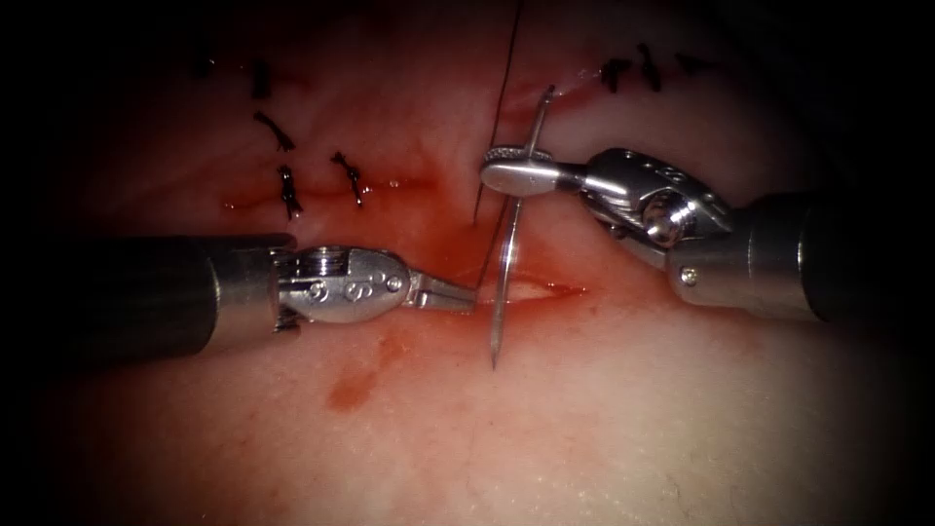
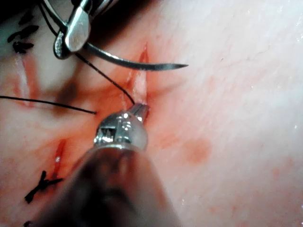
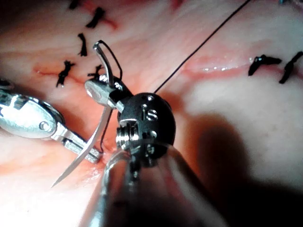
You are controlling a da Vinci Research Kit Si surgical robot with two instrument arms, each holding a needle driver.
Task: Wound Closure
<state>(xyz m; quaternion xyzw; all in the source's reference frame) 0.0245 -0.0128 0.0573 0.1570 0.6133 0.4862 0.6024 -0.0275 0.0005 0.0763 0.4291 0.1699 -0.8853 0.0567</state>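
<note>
The tissue (image 1: 623, 429) is pale, wet and smeared with red fluid (image 1: 353, 388), and carries a short open cut (image 1: 531, 292) as landmark. Above the cut, finished stitches (image 1: 287, 190) close older wounds; this cut shows no stitch yet, so its closure looks barely begun. The right hand (image 1: 506, 173), above the cut, is clamped on the needle (image 1: 506, 263) near its thread end; the needle hangs free across the cut, its tip below, outside the tissue. Thread (image 1: 502, 107) runs upward. The left hand (image 1: 450, 295), narrow and apparently holding nothing, rests at the cut's left end.
</note>
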